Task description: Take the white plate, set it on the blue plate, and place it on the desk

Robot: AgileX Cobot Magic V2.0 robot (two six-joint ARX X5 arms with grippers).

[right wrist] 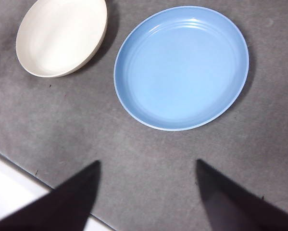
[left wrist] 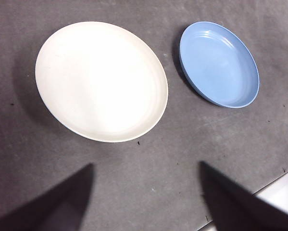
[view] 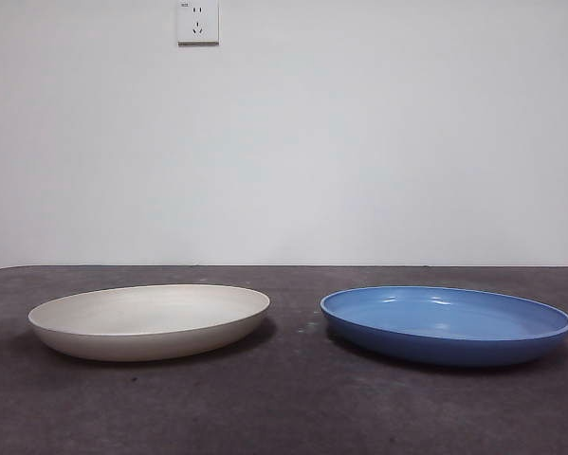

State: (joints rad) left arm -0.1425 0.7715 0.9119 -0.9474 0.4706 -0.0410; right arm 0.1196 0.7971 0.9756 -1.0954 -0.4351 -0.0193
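Two plates sit apart on the desk (view: 293,408): the white plate (view: 151,320) left, the blue plate (view: 447,324) right. Left gripper (left wrist: 146,192) and right gripper (right wrist: 146,190) hang above, jaws spread, holding nothing.

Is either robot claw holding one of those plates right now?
No. Both grippers, left and right, are open above the desk, holding nothing.

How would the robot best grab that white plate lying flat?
Probably by its raised rim: the white plate lies flat on the desk, so the open left pincer should come from above, one jaw inside and one outside the near edge.
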